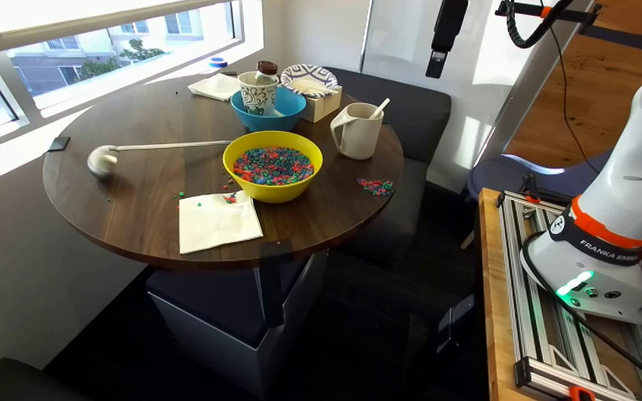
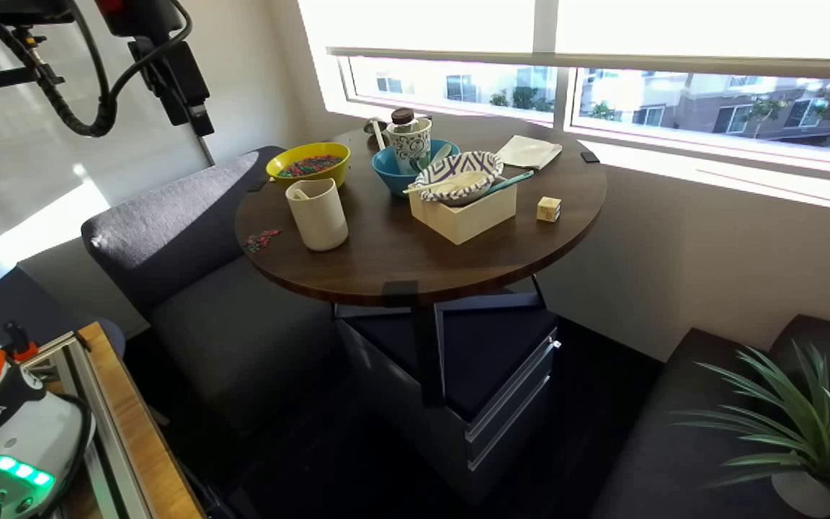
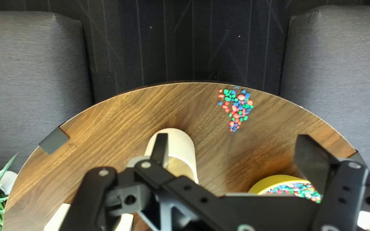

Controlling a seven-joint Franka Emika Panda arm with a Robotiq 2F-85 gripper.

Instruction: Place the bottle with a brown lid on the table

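Observation:
The bottle with a brown lid (image 1: 267, 69) stands inside a patterned paper cup (image 1: 256, 99), which sits in a blue bowl (image 1: 288, 108) on the round brown table (image 1: 148, 120). Only the bottle's brown cap and clear upper part show; its lower part is hidden in the cup. The bottle's brown lid (image 2: 402, 115) also shows in an exterior view. It does not show in the wrist view. My gripper (image 3: 233, 136) is open and empty. In both exterior views the gripper (image 1: 437, 64) (image 2: 200, 121) is high above the table, well apart from the bottle.
A yellow bowl of colored pebbles (image 1: 272, 192), a white handled jug (image 1: 361, 136), a wooden box (image 2: 467, 216) with a patterned paper bowl (image 2: 483, 166), a ladle (image 1: 101, 161), napkins (image 1: 218, 223), a small wooden cube (image 2: 548, 209) and spilled pebbles (image 3: 236, 107) are on the table.

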